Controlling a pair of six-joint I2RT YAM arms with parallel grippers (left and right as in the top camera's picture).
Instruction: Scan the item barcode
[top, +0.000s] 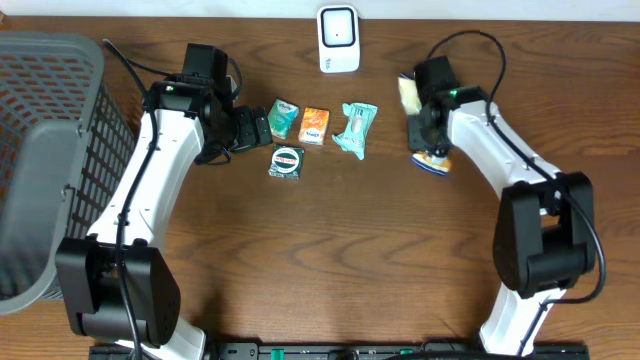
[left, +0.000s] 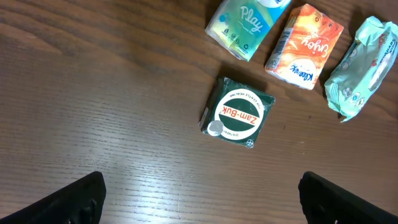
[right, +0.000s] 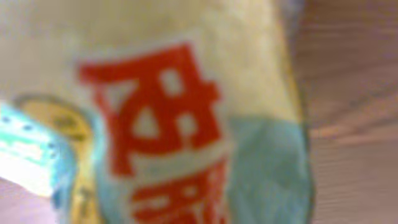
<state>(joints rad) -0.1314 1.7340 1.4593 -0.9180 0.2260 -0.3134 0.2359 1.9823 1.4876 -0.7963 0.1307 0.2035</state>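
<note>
Overhead, the right claw (top: 423, 128) sits over the middle of a snack packet (top: 408, 92). The packet's cream end pokes out beyond the claw on the far side, and its blue-and-white end pokes out on the side nearer the arm's base. Its long axis therefore runs roughly away from and toward that base, slightly tilted, and the claw crosses it near the midpoint. The right wrist view is filled by the packet's printed face, a red character on cream above a blue band. It is blurred by closeness and shows neither finger, so I cannot tell whether the right claw is clamped on the packet or merely brackets it. The coming move turns on the scanner (top: 338, 40), a white unit standing to the left of the right claw and a little farther out, well apart, with bare desk (top: 330, 250) between. The right arm is plainly the nearer one. By my judgement it must lift the packet, carry it leftward and turn the barcode toward the scanner; which face bears the barcode is not visible. The left claw (left: 202, 202) stands wide apart and empty, with the Zam-Buk box (left: 239, 115) just ahead of it, well away from the packet.
</note>
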